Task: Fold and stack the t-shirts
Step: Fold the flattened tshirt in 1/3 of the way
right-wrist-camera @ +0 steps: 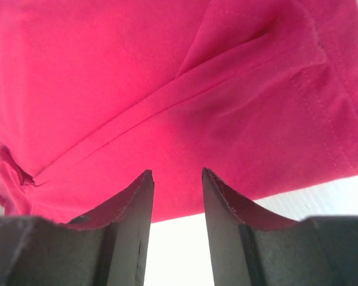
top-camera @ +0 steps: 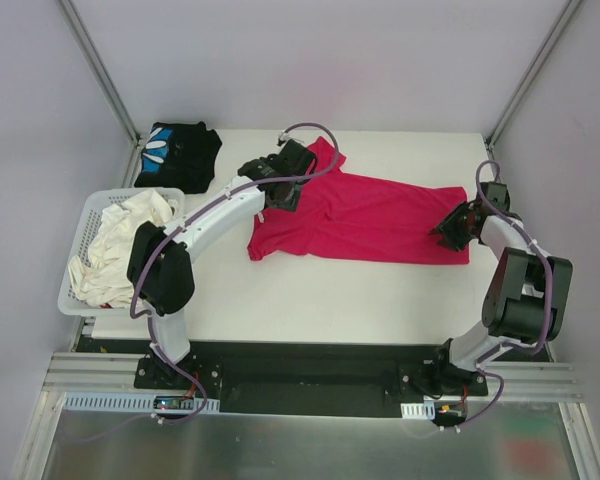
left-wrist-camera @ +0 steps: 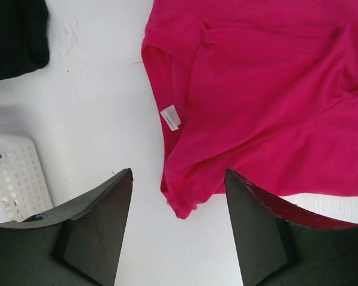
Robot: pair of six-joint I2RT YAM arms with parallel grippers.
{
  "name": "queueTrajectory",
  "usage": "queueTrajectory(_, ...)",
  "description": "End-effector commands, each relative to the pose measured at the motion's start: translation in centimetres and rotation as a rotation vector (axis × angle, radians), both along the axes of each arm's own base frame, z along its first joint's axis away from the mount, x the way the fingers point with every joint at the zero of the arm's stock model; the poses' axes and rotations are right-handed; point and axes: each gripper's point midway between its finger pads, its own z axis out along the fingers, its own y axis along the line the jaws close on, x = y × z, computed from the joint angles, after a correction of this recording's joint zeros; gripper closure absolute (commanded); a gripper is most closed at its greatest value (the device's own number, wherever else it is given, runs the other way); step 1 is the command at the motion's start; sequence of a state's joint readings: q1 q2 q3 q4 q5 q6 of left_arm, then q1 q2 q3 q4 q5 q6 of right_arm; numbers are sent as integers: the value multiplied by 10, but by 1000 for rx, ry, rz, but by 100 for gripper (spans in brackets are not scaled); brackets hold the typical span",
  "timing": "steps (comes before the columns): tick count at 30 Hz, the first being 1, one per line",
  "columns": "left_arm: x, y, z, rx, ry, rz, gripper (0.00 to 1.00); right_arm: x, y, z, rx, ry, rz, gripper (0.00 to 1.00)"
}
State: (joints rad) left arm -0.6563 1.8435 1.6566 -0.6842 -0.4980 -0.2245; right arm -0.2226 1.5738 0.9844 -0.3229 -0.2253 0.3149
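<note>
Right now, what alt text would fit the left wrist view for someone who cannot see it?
A pink t-shirt lies on a white table, one corner showing between the open, empty jaws of the left gripper, a small white label just beyond. A black garment sits at top left, a white basket at the left edge.

Magenta t-shirt (top-camera: pixel 365 215), spread flat, creased

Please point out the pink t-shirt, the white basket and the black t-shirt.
pink t-shirt (top-camera: pixel 370 215): top view, middle of body.
white basket (top-camera: pixel 81 222): top view, left wall.
black t-shirt (top-camera: pixel 190 160): top view, centre.
</note>
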Motion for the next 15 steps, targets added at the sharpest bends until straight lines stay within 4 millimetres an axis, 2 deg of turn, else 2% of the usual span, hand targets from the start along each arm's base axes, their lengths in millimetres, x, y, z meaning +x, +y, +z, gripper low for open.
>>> queueTrajectory(1,-3,-14,10,-45,-4,-24,38,5,9,-12,21,1,8,59)
queueTrajectory(4,0,-18,18,-76,-43,-35,39,2,10,-23,25,21,3,59)
queueTrajectory(5,0,-16,14,-74,-46,-35,39,3,10,-25,19,25,0,59)
queueTrajectory(7,6,-17,30,-104,-127,-37,39,2,9,-29,13,33,7,59)
queueTrajectory(8,4,-15,24,-101,-129,-43,39,2,7,-32,0,41,5,59)
queueTrajectory(10,8,-17,39,-144,-199,-57,40,-3,3,-37,-22,63,6,59)
queueTrajectory(15,7,-12,44,-146,-224,-61,40,-18,-10,-47,-74,129,-16,59)
